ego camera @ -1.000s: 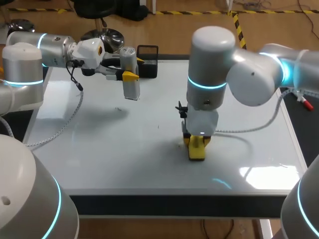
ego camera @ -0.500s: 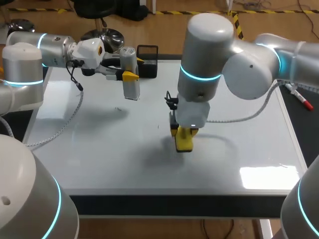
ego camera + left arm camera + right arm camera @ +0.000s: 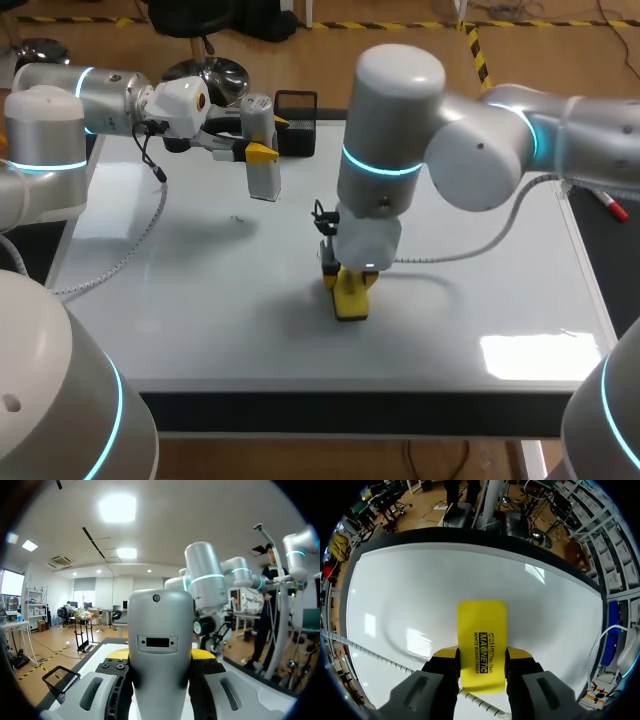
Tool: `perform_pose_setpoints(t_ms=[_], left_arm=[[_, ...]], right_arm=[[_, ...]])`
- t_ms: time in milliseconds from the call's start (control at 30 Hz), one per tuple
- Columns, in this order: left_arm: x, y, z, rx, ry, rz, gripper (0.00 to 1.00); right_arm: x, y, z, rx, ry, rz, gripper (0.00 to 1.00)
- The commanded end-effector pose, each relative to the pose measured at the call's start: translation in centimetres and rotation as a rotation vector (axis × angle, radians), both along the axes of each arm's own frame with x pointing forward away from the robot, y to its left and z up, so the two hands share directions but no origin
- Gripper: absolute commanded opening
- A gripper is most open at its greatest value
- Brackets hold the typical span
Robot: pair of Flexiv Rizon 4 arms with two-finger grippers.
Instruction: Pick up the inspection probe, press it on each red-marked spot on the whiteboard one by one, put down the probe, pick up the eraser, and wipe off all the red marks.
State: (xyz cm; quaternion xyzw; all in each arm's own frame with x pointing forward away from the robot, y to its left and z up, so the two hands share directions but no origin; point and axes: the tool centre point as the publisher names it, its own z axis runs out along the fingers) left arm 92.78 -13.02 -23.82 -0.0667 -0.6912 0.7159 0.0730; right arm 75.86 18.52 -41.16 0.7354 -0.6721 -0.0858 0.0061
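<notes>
The grey inspection probe (image 3: 262, 150) hangs upright above the far left of the whiteboard (image 3: 200, 300), and my left gripper (image 3: 258, 152) is shut on it. In the left wrist view the probe (image 3: 160, 650) fills the space between the fingers of the left gripper (image 3: 160, 656). My right gripper (image 3: 348, 285) is shut on the yellow eraser (image 3: 350, 297), which is held just above the middle of the board. Seen from the right wrist, the eraser (image 3: 482, 645) sticks out ahead of the right gripper (image 3: 482, 656) against the white surface (image 3: 420, 590). I see no red marks on the board.
A black wire basket (image 3: 296, 122) stands at the board's far edge behind the probe, also seen beside the left gripper as a black basket (image 3: 60, 680). A red marker (image 3: 610, 205) lies on the dark table right of the board. Two faint dark specks (image 3: 238, 218) mark the board's left half.
My right arm has carried the eraser leftward over the whiteboard, from right of the middle to the middle. The left arm and the probe have stayed still.
</notes>
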Motion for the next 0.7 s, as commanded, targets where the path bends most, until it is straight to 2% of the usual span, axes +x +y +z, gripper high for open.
perform_pose_setpoints(t_ms=[33, 400, 700], left_arm=[[-0.1, 0.0, 0.1, 0.0, -0.002, 0.002, 0.0], [-0.1, 0.0, 0.1, 0.0, -0.002, 0.002, 0.0], [-0.1, 0.0, 0.1, 0.0, -0.002, 0.002, 0.0]], right_arm=[[0.4, 0.9, -0.9, -0.013, 0.008, 0.011, 0.0], [0.5, 0.9, -2.6, -0.016, 0.028, 0.035, 0.0], [0.3, 0.5, -3.1, -0.02, 0.04, 0.041, 0.0]])
